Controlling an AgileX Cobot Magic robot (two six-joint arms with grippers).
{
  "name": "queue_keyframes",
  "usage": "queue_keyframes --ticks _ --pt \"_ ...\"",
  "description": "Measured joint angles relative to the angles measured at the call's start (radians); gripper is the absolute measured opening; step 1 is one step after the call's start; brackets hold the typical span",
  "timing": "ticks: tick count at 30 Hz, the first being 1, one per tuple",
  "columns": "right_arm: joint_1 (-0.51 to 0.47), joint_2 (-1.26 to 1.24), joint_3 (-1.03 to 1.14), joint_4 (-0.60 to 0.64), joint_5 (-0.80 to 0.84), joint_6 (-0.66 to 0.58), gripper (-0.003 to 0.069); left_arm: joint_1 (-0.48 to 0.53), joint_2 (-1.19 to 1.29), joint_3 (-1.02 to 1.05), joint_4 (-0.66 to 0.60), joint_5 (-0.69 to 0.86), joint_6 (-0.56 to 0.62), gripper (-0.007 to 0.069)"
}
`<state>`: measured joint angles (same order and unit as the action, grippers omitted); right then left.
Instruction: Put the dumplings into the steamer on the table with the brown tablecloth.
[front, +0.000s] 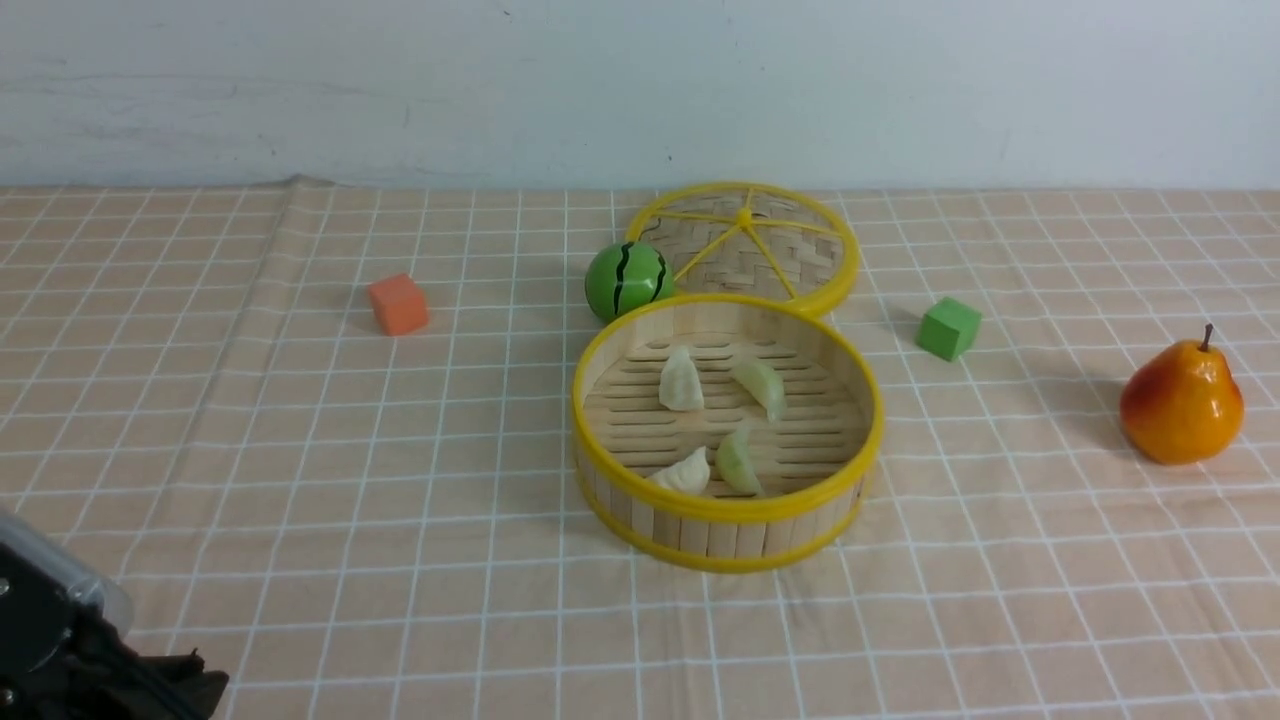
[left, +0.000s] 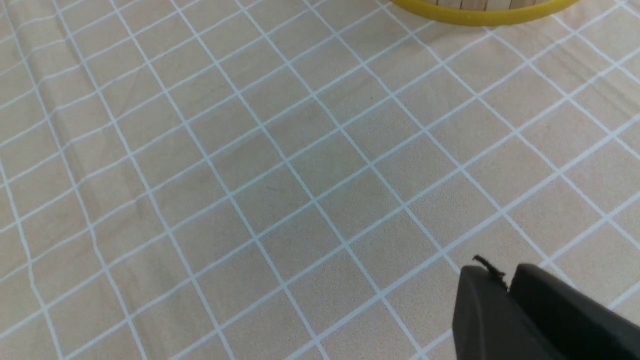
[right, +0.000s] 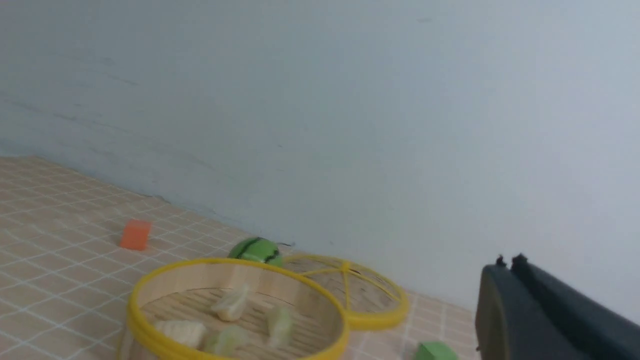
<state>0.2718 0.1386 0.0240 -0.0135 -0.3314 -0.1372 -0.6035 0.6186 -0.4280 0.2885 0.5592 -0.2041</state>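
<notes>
Here's the table, draped edge to edge in the brown tablecloth (front: 300, 450), white grid lines, a few wrinkles on the left; dead centre sits the steamer (front: 725, 512), yellow rims, slatted floor, upright on the cloth; right behind it, touching its far rim, the flat woven lid (front: 745, 255) with yellow spokes; down in the near-left corner a dark piece of the left arm (front: 60, 650) pokes into the front view; the left gripper (left: 509, 280) hangs over bare cloth, well away from the steamer, fingers drawn narrow with only a slit between them, nothing held; the right gripper (right: 507, 265) is up in the air on the right side, pinched closed and empty; over on the far right, the orange pear (front: 1180, 405), standing alone; the striped green ball (front: 627, 280) nestles against the lid's left edge; green cube (front: 948, 328) right of the steamer, orange cube (front: 398, 304) well out to the left; and the dumplings, all four inside the steamer: a white one (front: 681, 380) and a green one (front: 762, 387) toward the back, a green one (front: 738, 462) and a white one (front: 685, 472) just beside each other at the near wall.
</notes>
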Motion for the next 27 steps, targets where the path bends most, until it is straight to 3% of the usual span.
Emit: queue_keyframes --ticks 8,14,18,22,27 --pt "-0.214 -0.149 0.000 0.027 0.398 0.000 0.0003 0.001 0.000 0.000 -0.007 0.015 0.000 0.0074" --pt "-0.239 -0.149 0.000 0.063 0.665 0.001 0.0008 0.001 0.000 0.000 -0.007 0.016 0.000 0.0074" --pt "-0.239 -0.149 -0.006 0.117 0.709 0.012 0.0010 0.001 0.000 0.000 -0.007 0.016 0.000 0.0076" --pt "-0.239 -0.149 -0.010 0.171 0.731 0.124 -0.0009 0.001 0.000 0.000 -0.007 0.016 0.000 0.0081" --pt "-0.239 -0.147 -0.011 0.141 0.735 0.237 -0.0020 0.001 0.000 0.000 -0.007 0.017 0.000 0.0088"
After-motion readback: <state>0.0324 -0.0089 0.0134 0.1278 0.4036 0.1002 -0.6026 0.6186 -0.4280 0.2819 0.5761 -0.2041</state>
